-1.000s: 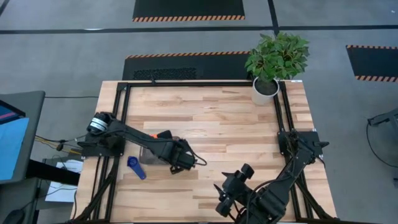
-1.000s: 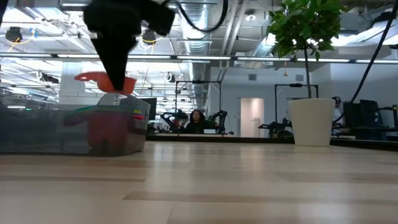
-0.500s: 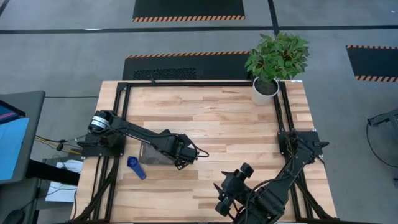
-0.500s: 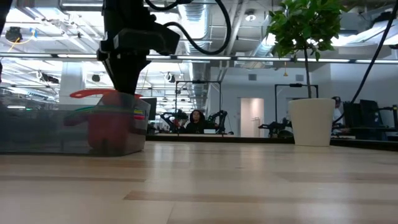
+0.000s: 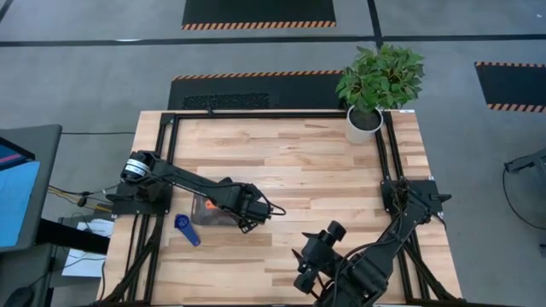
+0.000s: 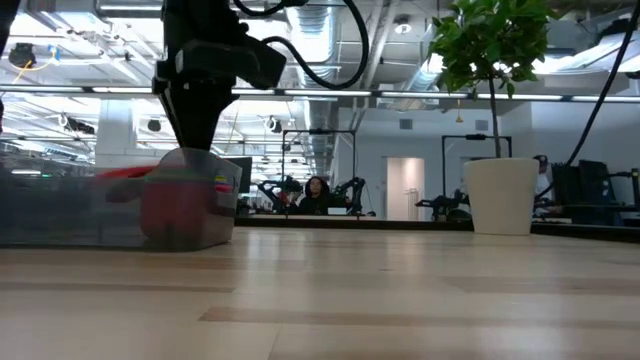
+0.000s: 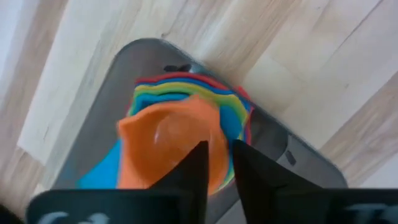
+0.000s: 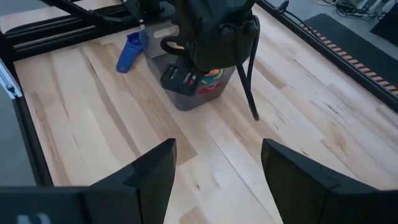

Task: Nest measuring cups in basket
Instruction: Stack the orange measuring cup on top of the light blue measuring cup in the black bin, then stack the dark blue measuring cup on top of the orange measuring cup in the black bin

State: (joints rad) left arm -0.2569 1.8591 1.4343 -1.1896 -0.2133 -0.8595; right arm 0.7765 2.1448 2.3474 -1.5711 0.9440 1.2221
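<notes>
The dark grey basket [image 5: 201, 215] [image 7: 124, 81] stands on the table's left side and holds a nested stack of coloured measuring cups [image 7: 233, 115] [image 6: 175, 205]. The orange cup [image 7: 168, 143] [image 5: 207, 205] sits on top of that stack. My left gripper [image 7: 219, 149] [image 6: 195, 130] reaches down into the basket and is opening to let go of the orange cup. A dark blue cup [image 5: 185, 228] [image 8: 129, 50] lies on the table beside the basket, toward the near edge. My right gripper [image 8: 217, 180] [image 5: 309, 271] is open and waits by the near edge. My left gripper has its two fingers slightly apart at the orange cup's rim [image 7: 217, 171], coming from above and pointing down into the basket. One finger [image 7: 196, 168] seems to stand inside the cup and the other outside. The cup sits upright in the stack of cups.
A white plant pot [image 5: 364, 121] [image 6: 500, 195] with a leafy plant stands at the far right corner. Black frame rails [image 5: 171, 153] run along the table's edges. Bare wood [image 5: 316, 179] spreads across the middle and right. A person [image 6: 317, 190] sits in the room beyond.
My left gripper has come down and shifted a little toward the table's far side, over the basket. The orange cup, held above the basket's rim a second ago, now sits down inside the basket on the stack. The right arm has barely moved.
</notes>
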